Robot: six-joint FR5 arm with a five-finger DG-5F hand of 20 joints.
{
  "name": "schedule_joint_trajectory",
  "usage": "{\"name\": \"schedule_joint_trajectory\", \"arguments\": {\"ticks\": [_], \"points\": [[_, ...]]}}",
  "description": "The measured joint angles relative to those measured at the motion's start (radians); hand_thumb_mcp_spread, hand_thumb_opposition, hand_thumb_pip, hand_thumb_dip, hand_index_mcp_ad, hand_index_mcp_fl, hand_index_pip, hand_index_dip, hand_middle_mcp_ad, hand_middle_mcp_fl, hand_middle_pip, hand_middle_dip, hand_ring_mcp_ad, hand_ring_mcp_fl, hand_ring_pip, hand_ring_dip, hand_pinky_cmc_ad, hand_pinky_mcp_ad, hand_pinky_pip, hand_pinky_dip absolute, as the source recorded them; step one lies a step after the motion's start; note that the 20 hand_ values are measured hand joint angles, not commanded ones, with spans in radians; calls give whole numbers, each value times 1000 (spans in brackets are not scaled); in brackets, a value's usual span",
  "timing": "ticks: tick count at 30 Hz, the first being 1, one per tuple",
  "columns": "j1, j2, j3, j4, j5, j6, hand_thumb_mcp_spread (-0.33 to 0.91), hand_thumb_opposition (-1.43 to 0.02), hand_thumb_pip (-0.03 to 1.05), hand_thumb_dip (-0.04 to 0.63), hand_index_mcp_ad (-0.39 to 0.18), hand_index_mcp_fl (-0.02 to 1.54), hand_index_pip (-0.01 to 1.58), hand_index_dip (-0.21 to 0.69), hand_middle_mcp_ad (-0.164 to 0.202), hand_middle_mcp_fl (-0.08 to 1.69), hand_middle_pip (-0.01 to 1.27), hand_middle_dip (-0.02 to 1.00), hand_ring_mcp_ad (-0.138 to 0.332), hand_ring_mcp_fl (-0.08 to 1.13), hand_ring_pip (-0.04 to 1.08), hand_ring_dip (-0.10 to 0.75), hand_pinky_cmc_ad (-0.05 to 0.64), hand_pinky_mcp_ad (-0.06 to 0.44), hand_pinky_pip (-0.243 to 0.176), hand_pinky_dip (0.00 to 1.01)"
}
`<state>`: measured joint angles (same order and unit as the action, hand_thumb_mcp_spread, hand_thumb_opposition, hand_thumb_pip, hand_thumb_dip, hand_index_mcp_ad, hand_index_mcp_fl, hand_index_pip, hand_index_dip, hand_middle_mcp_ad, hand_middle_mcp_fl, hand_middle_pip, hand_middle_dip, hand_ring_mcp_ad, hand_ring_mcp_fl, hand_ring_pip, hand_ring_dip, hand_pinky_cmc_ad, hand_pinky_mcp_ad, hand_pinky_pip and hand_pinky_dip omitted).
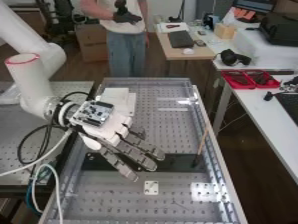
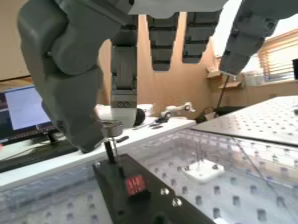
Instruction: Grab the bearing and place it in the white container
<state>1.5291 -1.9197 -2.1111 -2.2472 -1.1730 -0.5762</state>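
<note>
Fingers (image 1: 136,156) nearly straight and spread apart, the silver bearing near the thumb's tip, contact unclear, above a black plate (image 1: 178,162), near a small white block (image 1: 151,188)

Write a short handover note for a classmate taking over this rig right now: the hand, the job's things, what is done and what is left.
Hand: over the bench, fingers nearly straight.
Things: a silver cylindrical piece, the bearing, appears near the thumb's tip, in line with a black post; contact is unclear. A small white piece lies beside the dark plate; I can't confirm it is the container.
Done: hand over the work area; I can't tell whether the bearing is grasped yet.
Left: place the bearing in the white container.
</note>
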Motion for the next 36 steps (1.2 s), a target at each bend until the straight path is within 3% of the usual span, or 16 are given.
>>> {"name": "schedule_joint_trajectory", "arguments": {"ticks": [12,24,36], "points": [[88,142,-15,-74,-1,-84,456,-829,532,298,-101,272,1408,213,66,63,133,202,113,12,108,96,358,278,-26,180],[260,216,-23,-214,111,-98,452,-829,532,298,-101,272,1414,213,66,63,133,202,105,12,108,96,358,278,-26,180],[391,356,-152,-239,95,-104,456,-829,532,298,-101,272,1414,213,66,63,133,202,96,12,108,96,358,278,-26,180]]}}
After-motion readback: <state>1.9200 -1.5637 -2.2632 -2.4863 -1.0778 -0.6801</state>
